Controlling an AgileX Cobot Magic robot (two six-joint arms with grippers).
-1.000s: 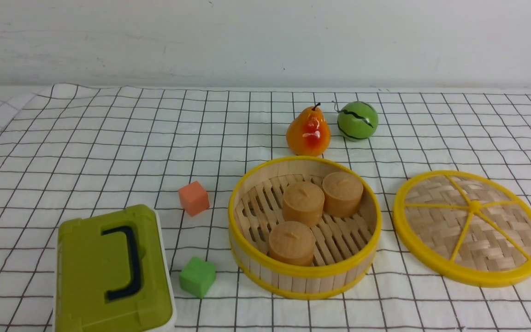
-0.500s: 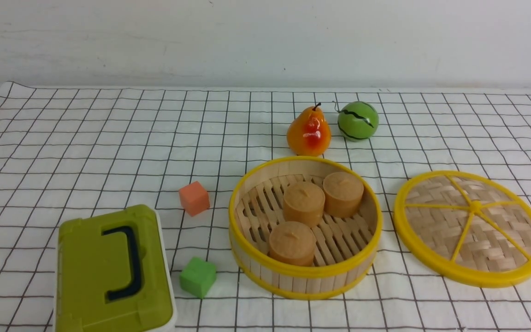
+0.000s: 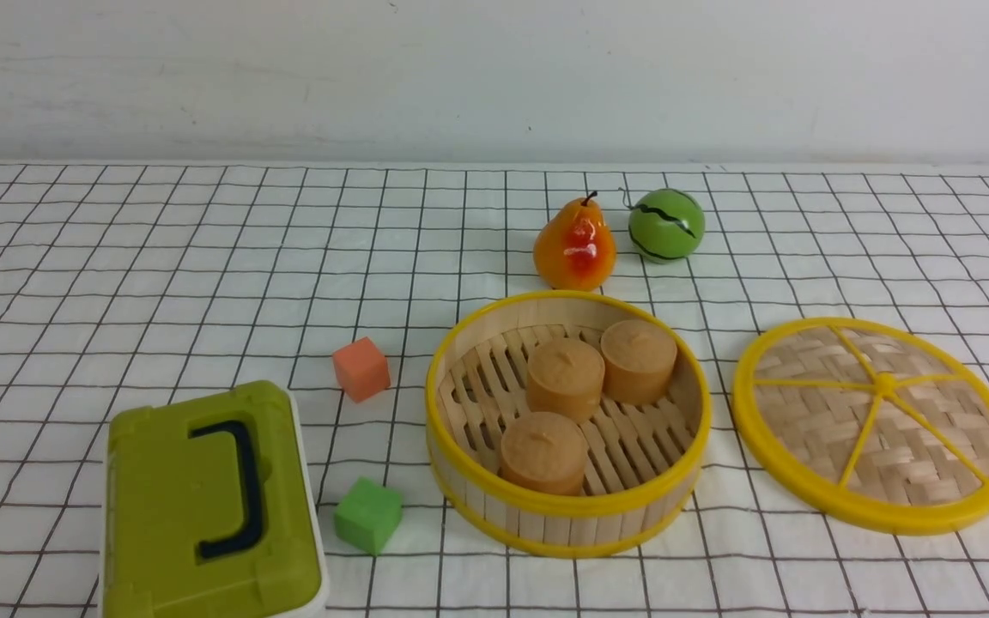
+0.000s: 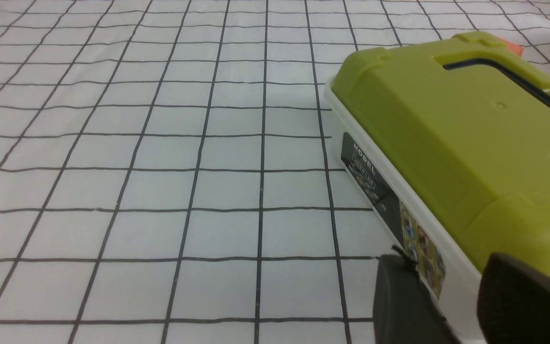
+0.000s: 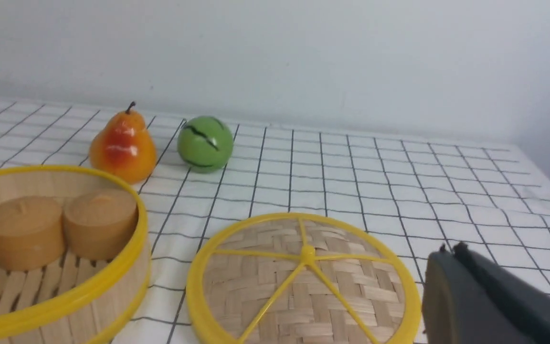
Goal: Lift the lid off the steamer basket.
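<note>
Steamer basket (image 3: 576, 522) uncovered, lid (image 3: 898, 446) aside
Only wrist views showed the grippers: left gripper (image 4: 447, 282) parted by the olive-green box (image 3: 168, 506), right gripper (image 5: 451, 249) closed. In the front view, the basket stood centre; the lid lay flat at right, probably to expose the basket's inside.

Lid (image 3: 924, 455) woven bamboo w/ yellow plastic rim; pear (image 3: 574, 246) v. glossy

The lid (image 3: 932, 446) lies right of the steamer basket (image 3: 576, 524), the box (image 3: 177, 506) left.
</note>
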